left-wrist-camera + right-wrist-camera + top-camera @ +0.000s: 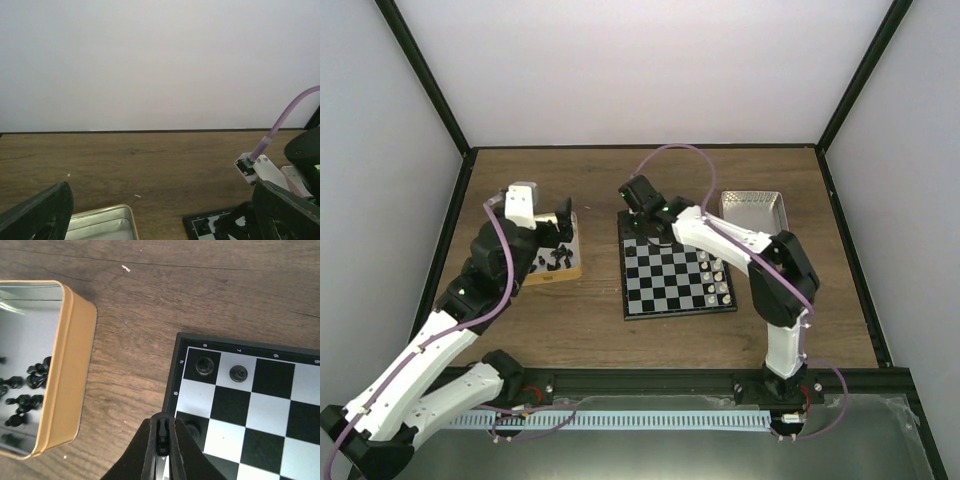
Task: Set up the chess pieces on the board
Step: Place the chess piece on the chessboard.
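Top external gives us the whole counter (520, 320). The board (660, 285) lies in the middle, with a gold-sided tin (560, 275) to its left and a silver tin (752, 210) by its far right corner. White pieces (715, 280) stand along the board's right edge.

Over at the gold tin, the left pincer (563, 225) hangs above the far end. In the left wrist view we see its fingers (40, 215) spread wide apart with nothing between them, and bare wood, the tin's corner, a corner of the board and the right arm beyond. Loose black chess pieces (552, 260) lie in that tin, and the right wrist view shows them jumbled on its floor.

Now the right pincer (655, 225), at the board's far left corner. From its own camera we see the tips pressed together above the board's left border. Whether anything is pinched between them we cannot tell. Two black chessmen (203, 365) stand on adjoining squares in the corner row. What looks like a third sits on a black square just beside the tips.
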Controlling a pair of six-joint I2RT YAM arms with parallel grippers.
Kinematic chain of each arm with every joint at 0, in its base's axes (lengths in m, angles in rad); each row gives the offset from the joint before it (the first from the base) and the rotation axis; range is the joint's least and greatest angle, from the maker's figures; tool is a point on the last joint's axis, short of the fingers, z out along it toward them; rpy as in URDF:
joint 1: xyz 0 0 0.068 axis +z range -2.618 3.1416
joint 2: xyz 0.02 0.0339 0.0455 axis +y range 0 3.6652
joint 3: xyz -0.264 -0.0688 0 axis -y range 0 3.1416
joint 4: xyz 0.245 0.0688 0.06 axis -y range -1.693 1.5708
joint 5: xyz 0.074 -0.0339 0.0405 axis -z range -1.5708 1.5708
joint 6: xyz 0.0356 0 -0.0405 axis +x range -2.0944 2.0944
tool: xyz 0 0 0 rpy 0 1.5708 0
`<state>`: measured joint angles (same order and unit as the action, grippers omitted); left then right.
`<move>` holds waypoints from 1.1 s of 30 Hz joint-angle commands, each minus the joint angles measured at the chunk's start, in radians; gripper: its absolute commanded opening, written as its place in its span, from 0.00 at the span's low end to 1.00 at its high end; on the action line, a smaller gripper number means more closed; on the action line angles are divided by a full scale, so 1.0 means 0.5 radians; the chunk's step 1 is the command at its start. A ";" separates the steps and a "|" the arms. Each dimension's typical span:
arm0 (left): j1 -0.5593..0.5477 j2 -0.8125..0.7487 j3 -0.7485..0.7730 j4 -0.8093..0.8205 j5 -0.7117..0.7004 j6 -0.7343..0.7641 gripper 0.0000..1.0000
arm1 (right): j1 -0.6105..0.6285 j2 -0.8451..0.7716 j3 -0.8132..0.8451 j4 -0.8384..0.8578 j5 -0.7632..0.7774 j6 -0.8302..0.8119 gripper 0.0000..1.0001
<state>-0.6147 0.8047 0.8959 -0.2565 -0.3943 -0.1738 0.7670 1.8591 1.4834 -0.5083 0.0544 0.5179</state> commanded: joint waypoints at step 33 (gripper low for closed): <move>0.130 -0.233 -0.217 0.166 0.008 -0.036 1.00 | 0.028 0.577 0.469 -0.263 0.188 -0.052 0.02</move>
<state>-0.5587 0.6983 0.7971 -0.1955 -0.3992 -0.1829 0.7757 2.1296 1.6711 -0.6437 0.1181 0.5087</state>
